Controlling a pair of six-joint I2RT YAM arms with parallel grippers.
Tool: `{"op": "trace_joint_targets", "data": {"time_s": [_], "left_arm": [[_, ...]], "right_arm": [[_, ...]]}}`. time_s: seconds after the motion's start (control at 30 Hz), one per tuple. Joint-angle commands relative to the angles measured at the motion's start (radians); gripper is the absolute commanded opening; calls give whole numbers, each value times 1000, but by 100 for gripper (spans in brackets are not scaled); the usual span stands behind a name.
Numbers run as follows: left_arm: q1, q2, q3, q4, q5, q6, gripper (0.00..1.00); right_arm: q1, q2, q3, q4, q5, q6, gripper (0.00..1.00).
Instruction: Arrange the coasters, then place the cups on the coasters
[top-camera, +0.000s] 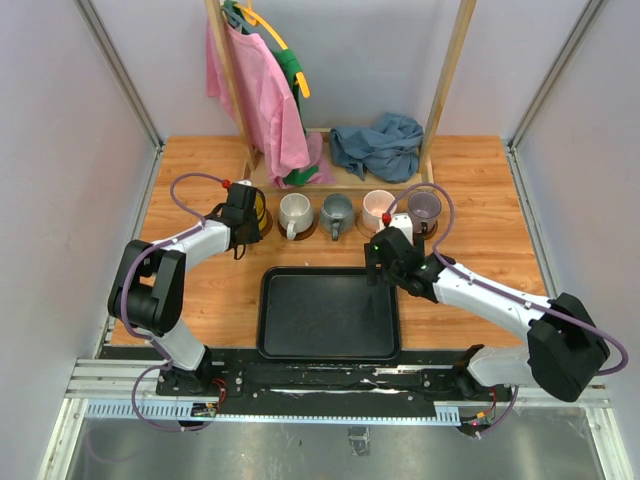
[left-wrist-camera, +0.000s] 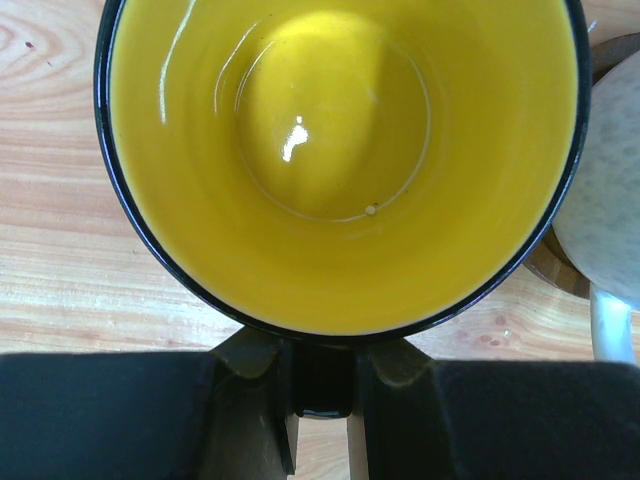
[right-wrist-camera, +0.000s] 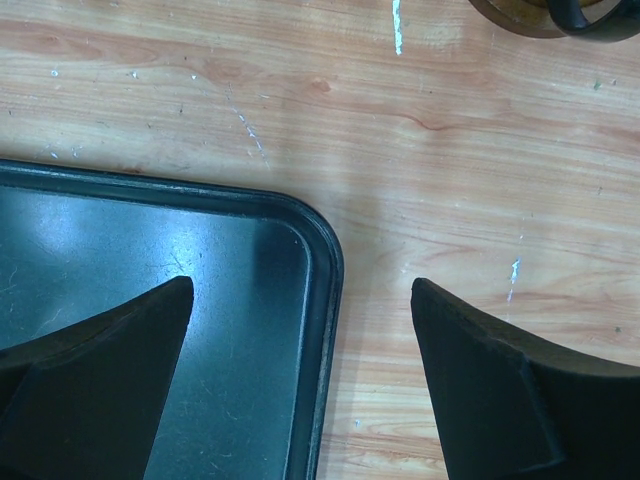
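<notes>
Five cups stand in a row across the table's middle: yellow (top-camera: 258, 207), white (top-camera: 295, 213), grey (top-camera: 336, 213), pink (top-camera: 378, 206) and purple (top-camera: 426, 206). Brown coasters (top-camera: 300, 234) show under the white and grey cups. My left gripper (top-camera: 243, 218) is shut on the yellow cup's black handle (left-wrist-camera: 322, 375); the cup's yellow inside (left-wrist-camera: 340, 160) fills the left wrist view. A coaster lies under it. My right gripper (top-camera: 378, 255) (right-wrist-camera: 300, 285) hangs open and holds nothing, over the far right corner of the black tray (right-wrist-camera: 150, 260).
The black tray (top-camera: 330, 345) lies near the arms' bases. A wooden rack (top-camera: 445, 90) with pink and green clothes stands at the back, beside a blue cloth (top-camera: 380, 145). In the left wrist view the white cup (left-wrist-camera: 610, 180) is close on the right.
</notes>
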Motion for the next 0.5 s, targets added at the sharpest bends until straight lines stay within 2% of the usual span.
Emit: {"op": "trace_joint_targets", "data": {"time_s": [0.0,0.27,0.33,0.47], "left_arm": [[5,-15,-3,7,-20,-6,13],[5,-38,-2,-24,-27,-6,47],[5,-42,-3,-30,-26,-6,52],[5,-51,-10,-36,-31,-11,53]], "right_arm": [[-15,14,22,4,-5,13,92],[-14,22,26,15,-15,14,91],[-14,24,25,16,-14,14,92],[-14,31,27,17,-14,16,91]]}}
